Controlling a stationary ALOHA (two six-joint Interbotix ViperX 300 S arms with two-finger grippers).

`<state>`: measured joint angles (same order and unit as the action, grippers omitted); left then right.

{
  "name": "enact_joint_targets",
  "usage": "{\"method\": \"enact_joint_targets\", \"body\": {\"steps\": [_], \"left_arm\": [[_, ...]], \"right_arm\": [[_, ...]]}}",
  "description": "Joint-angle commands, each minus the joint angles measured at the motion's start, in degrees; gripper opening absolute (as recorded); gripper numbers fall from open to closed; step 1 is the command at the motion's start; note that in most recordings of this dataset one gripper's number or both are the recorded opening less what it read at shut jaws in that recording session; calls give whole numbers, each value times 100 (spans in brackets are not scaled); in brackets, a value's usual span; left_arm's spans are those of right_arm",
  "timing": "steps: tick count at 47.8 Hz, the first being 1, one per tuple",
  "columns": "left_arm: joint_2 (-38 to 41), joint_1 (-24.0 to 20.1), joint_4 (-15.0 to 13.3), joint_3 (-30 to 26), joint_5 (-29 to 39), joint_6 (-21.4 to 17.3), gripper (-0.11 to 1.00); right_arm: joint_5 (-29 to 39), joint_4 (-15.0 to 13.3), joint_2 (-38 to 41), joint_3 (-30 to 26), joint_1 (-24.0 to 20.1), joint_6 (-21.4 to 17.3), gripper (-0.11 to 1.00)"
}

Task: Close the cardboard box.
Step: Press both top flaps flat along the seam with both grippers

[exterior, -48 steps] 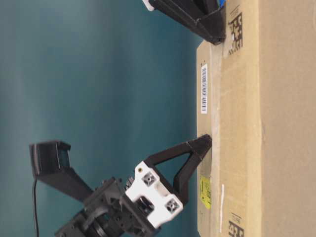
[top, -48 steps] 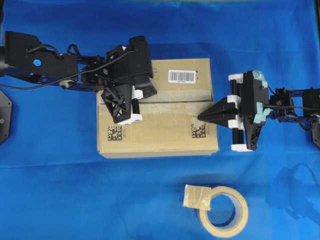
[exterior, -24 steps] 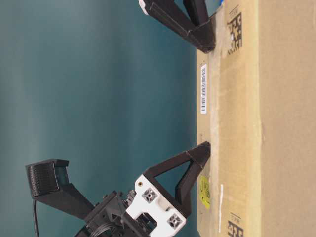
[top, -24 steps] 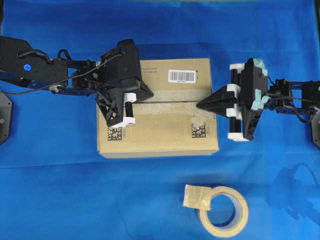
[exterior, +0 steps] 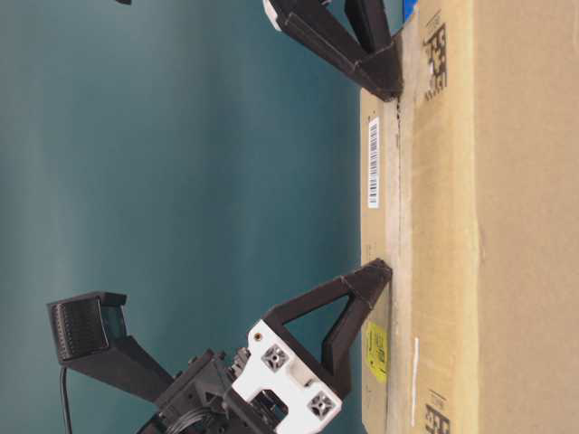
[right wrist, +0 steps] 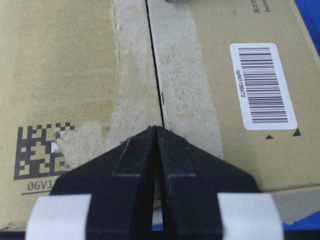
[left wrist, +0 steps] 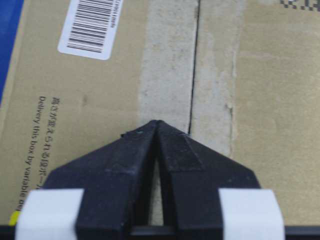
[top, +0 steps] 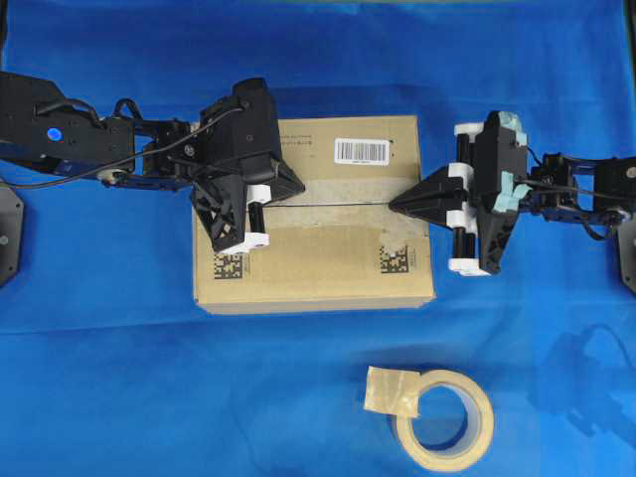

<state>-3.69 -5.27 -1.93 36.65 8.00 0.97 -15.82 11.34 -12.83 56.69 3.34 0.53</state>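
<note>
Brown corrugated flaps already lie flat: the cardboard box [top: 313,229] sits mid-table on the blue cloth, its top seam a thin dark line. We are at the final pressing step. Our left gripper [top: 295,185] and right gripper [top: 397,206] both rest on that seam, fingers together, holding nothing. Next, we judge, calls for gentle downward pressure, then lifting clear.

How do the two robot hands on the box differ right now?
The left hand comes in from the left end of the box; the right hand comes in from the right end. The left hand's tip lies further in over the lid; the right hand's sits near the edge. Both are shut, empty, and pointing at the middle seam.
</note>
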Motion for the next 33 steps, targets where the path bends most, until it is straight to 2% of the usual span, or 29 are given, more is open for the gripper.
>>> {"method": "enact_joint_targets", "body": {"steps": [1, 23, 33], "left_arm": [[-141, 62, -9, -18, -62, 0, 0], [-325, 149, -9, 281, -536, 0, 0], [-624, 176, -9, 738, -1283, 9, 0]], "right_arm": [[-44, 18, 26, -53, 132, 0, 0], [-44, 26, 44, -53, 211, -26, 0], [-53, 26, 44, -53, 211, -35, 0]]}}
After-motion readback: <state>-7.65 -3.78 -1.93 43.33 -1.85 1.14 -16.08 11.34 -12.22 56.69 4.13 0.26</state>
